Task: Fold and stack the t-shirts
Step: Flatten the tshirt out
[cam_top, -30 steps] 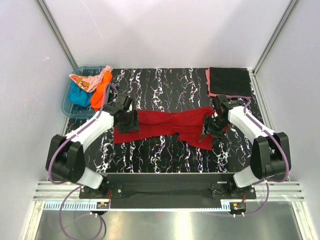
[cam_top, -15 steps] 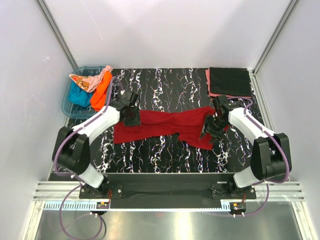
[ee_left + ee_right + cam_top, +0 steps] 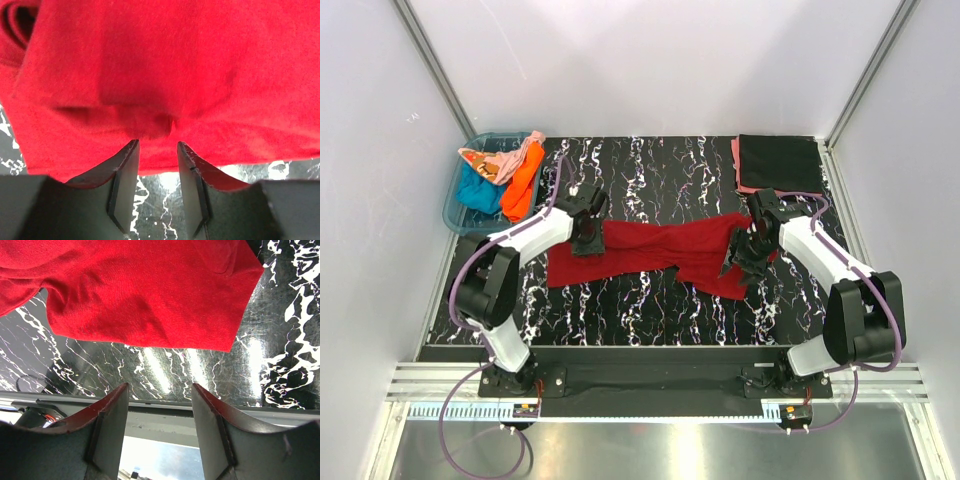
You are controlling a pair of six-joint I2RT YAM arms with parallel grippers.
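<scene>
Black white-veined table is carrying the dark red t-shirt, lying spread across its middle. Salmon pink t-shirt is lying at the far right corner, folded black t-shirt on top. Blue tub is sitting far left.

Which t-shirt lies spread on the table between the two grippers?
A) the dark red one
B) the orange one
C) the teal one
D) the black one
A: the dark red t-shirt lies stretched between the left gripper and the right gripper; the black t-shirt sits folded at the far right corner, the teal t-shirt and orange t-shirt in the tub.
</scene>
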